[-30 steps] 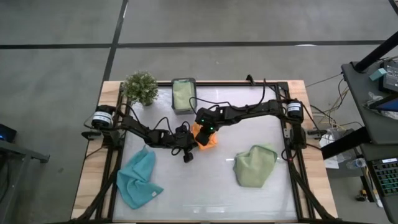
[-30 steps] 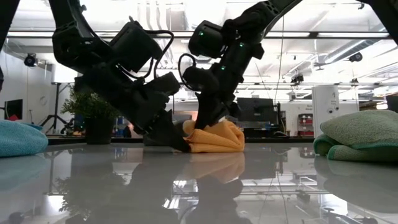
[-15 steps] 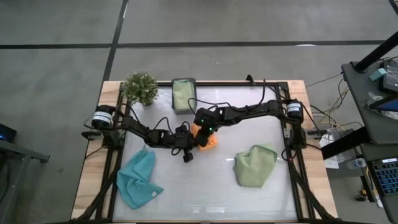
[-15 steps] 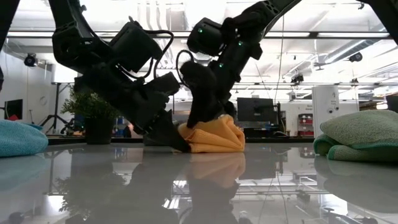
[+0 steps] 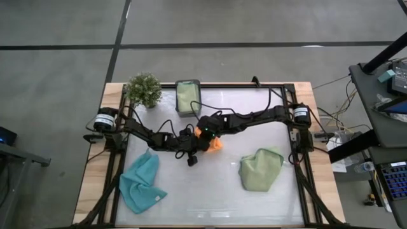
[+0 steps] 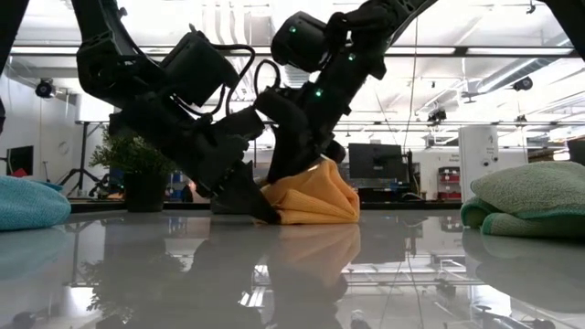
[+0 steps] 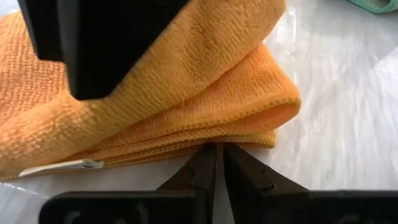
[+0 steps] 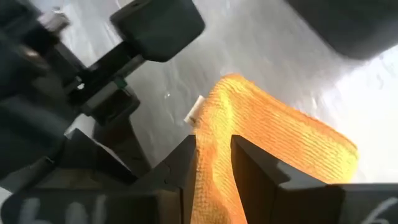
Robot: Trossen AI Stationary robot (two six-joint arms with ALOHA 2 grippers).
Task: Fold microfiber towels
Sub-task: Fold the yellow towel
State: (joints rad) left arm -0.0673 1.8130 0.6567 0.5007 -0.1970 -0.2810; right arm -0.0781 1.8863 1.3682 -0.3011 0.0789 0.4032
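The orange towel (image 5: 215, 144) lies bunched in layers near the middle of the table (image 5: 210, 191), well apart from the plant (image 5: 144, 89). The left gripper (image 7: 219, 155) is shut against its folded edge, pinning it to the tabletop. The right gripper (image 8: 211, 168), above the towel, stands slightly parted with a fold of cloth between its fingers. This looks like mid-fold. Next, the right gripper likely needs to lay that fold flat without dragging the pinned edge.
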